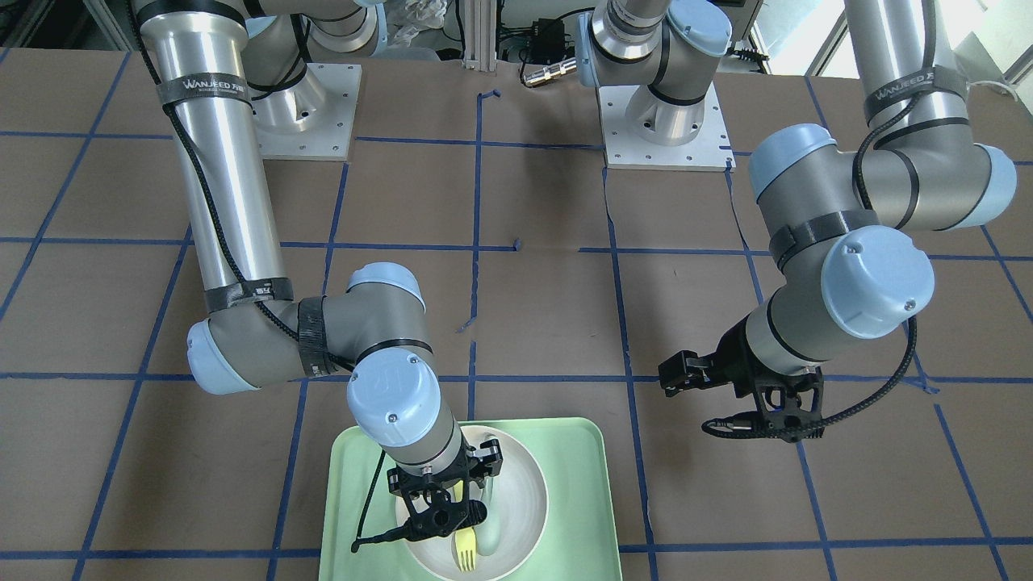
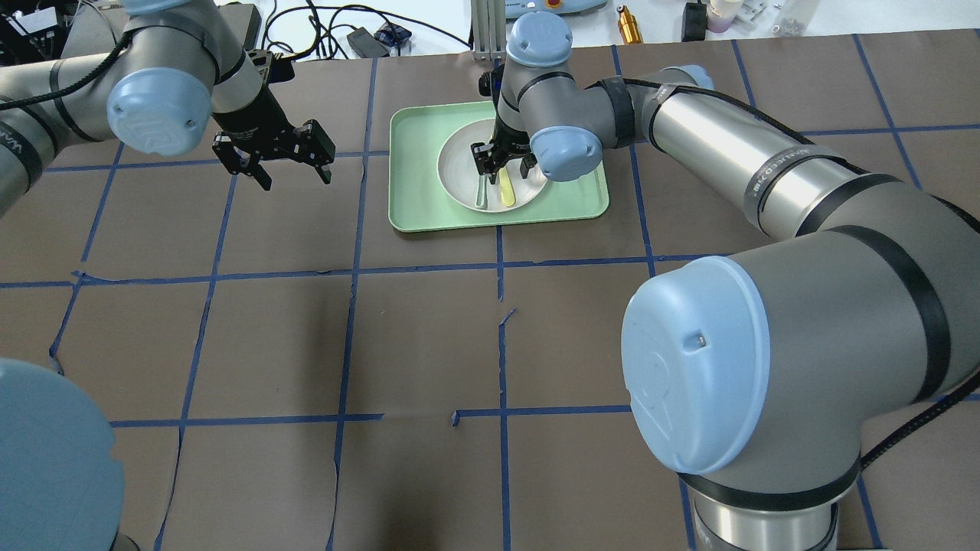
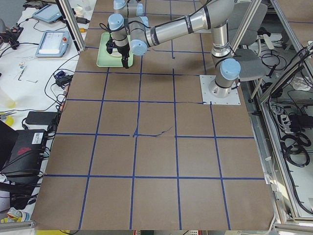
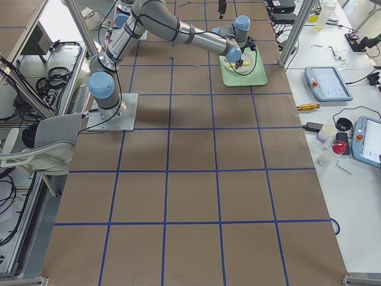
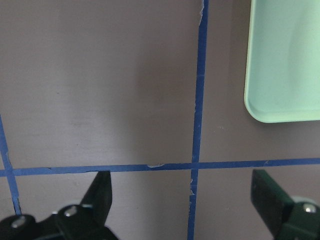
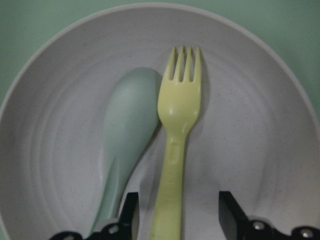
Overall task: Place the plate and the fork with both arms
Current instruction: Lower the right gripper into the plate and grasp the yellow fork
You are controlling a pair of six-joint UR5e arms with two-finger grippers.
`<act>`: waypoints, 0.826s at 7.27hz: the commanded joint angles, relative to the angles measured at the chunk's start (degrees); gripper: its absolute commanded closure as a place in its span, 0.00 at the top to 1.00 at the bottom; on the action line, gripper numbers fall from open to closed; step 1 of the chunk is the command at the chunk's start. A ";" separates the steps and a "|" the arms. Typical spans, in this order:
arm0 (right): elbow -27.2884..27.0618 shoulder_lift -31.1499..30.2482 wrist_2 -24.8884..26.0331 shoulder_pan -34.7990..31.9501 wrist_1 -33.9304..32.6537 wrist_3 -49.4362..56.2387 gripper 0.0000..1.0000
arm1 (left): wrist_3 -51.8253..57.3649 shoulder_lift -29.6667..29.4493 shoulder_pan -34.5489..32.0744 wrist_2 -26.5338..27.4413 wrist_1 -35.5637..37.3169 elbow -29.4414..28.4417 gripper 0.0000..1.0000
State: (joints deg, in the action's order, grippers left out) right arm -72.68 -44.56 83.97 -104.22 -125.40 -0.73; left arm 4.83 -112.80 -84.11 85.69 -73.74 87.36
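Right gripper (image 6: 177,220) brackets the fork (image 6: 181,107) handle, jaws spread clear.

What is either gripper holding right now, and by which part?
Nothing. The right gripper is open astride the fork handle; the left gripper is open and empty.

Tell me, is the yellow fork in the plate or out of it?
In. The fork lies flat inside the plate, right beside the spoon, with its tines within the rim.

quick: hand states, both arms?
Left hand: open, empty.
Right hand: open, straddling the handle of the fork, not gripping it.
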 commanded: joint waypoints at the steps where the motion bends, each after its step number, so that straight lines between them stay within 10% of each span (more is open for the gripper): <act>1: -0.09 -0.43 1.28 -0.01 0.50 0.73 0.52 | -0.08 0.04 -0.09 -0.09 0.00 0.00 1.00; 6: -0.27 -0.52 0.49 -0.80 0.51 0.38 0.57 | -0.08 -0.57 -0.09 -0.09 0.09 0.00 1.00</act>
State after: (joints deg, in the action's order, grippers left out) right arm -72.84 -45.16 84.49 -104.71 -124.83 -0.46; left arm 4.67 -113.14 -84.20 85.60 -73.66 87.36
